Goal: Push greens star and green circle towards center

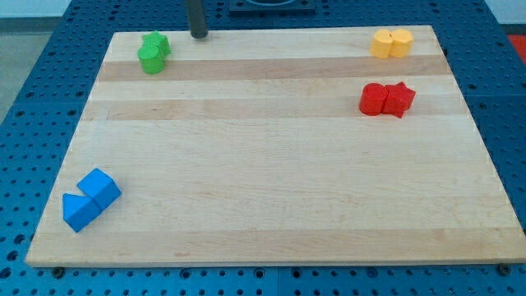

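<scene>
The green star (158,43) and the green circle (150,59) sit touching each other near the top left corner of the wooden board (271,164). The star is the upper one, the circle just below and left of it. My tip (199,35) rests at the board's top edge, a short way to the right of the green star and apart from both green blocks.
Two yellow blocks (390,43) touch at the top right. A red circle (374,99) and a red star (399,99) touch below them. Two blue blocks (90,199) sit at the bottom left. A blue pegboard surface surrounds the board.
</scene>
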Motion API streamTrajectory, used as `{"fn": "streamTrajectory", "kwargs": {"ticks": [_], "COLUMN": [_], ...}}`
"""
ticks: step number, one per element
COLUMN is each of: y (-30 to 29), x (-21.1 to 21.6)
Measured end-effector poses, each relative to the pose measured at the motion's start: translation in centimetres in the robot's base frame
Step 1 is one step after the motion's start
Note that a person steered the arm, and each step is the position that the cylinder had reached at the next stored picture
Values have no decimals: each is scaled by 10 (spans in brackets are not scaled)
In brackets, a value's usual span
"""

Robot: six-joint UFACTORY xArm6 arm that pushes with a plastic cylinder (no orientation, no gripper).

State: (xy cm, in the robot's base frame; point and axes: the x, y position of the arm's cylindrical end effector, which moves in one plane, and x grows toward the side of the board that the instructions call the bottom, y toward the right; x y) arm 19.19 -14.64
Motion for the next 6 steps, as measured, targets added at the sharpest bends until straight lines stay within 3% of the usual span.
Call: {"fn": "streamTrajectory", "kwargs": {"ticks": [2,4,6], "y": [-85,-128,-73], "x": [0,-1,19]}}
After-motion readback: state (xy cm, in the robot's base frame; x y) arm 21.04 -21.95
